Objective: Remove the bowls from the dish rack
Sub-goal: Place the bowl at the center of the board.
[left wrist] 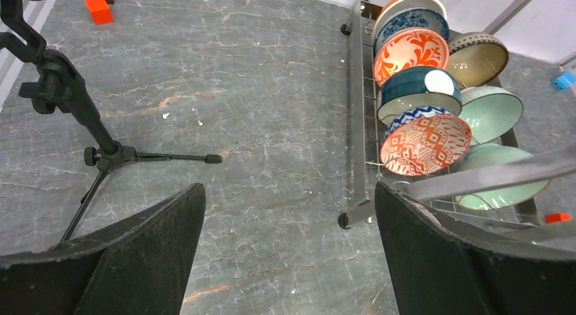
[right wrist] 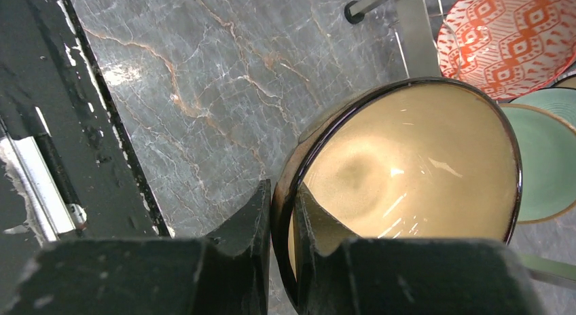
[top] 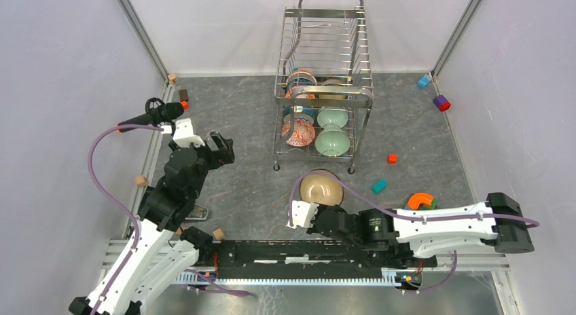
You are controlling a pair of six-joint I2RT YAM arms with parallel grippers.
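Observation:
The chrome wire dish rack (top: pixel 325 50) stands at the back centre and still holds several bowls: red-patterned (top: pixel 298 132), pale green (top: pixel 333 141), blue and tan ones behind. My right gripper (top: pixel 307 213) is shut on the near rim of a tan bowl with a dark rim (top: pixel 320 189), in front of the rack; one finger inside, one outside (right wrist: pixel 282 213). My left gripper (top: pixel 221 149) is open and empty, left of the rack; its view shows the rack's bowls (left wrist: pixel 424 142) to the right.
A small black tripod (left wrist: pixel 75 104) stands at the left wall. Small coloured blocks (top: pixel 392 158) lie right of the rack, an orange arch piece (top: pixel 421 201) near my right arm. A black rail (top: pixel 292 254) runs along the near edge.

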